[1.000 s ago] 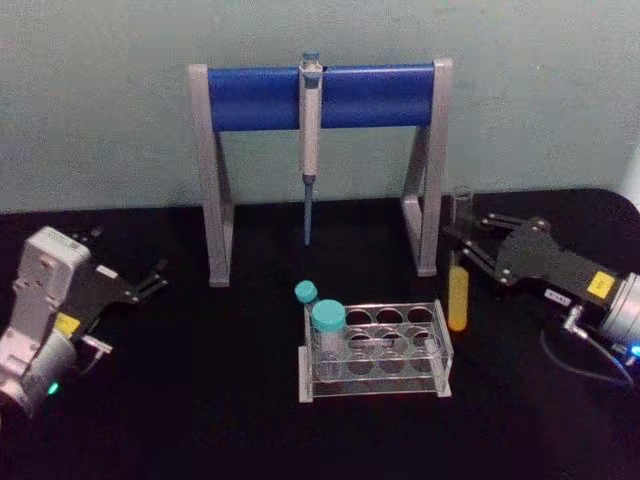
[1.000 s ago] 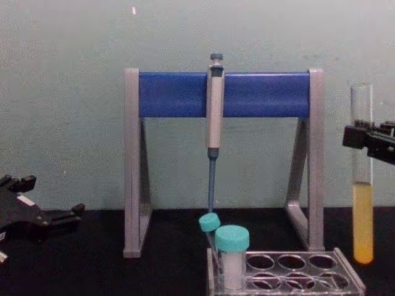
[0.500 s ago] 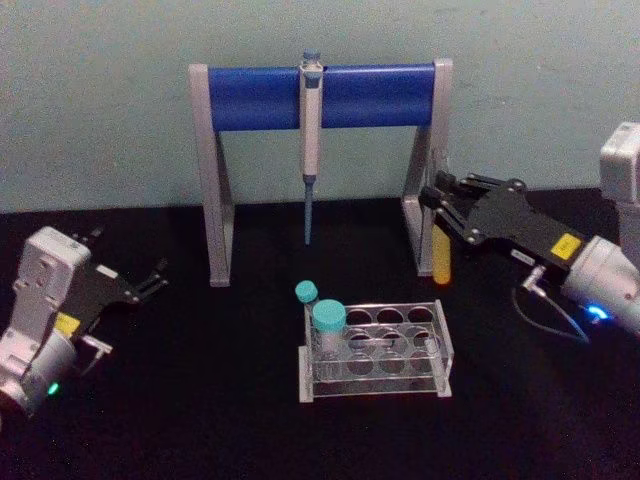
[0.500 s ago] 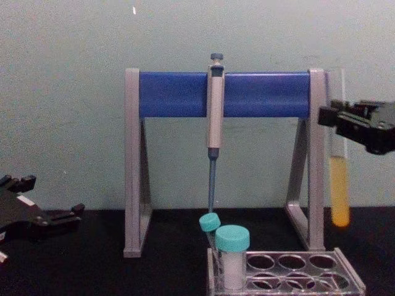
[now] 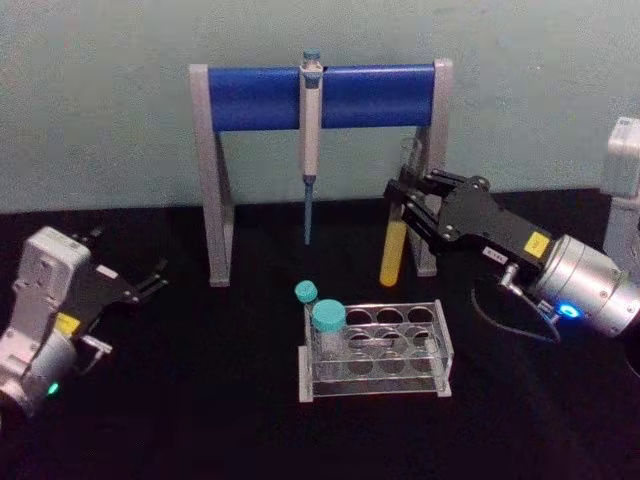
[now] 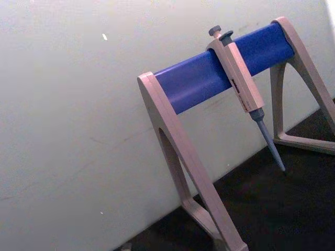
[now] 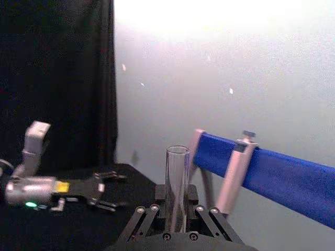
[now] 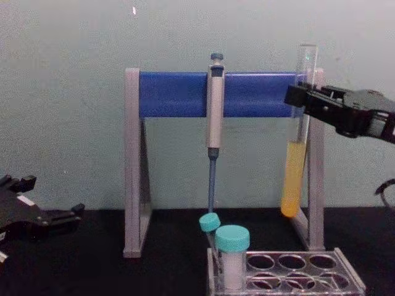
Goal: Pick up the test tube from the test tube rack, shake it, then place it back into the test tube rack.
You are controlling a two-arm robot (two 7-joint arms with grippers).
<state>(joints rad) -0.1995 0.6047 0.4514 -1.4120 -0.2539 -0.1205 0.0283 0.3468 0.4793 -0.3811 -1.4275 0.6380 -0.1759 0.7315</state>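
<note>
Test tube [image 5: 393, 255] swung left, clamped in right claw [image 5: 403, 205], airborne in chest view; left claw [image 5: 152, 280] gapes.

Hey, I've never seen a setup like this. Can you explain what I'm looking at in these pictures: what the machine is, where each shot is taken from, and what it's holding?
This is a two-armed robot working at a black table. One picture looks down from its head, one looks across from its chest, and one comes from each wrist. The right gripper is shut on a test tube with yellow liquid, holding it roughly upright in the air behind the clear test tube rack. Two teal-capped tubes stand at the rack's left end. Behind is a grey-and-blue stand with a pipette hanging on it. The left gripper sits idle, open, off to the left.
</note>
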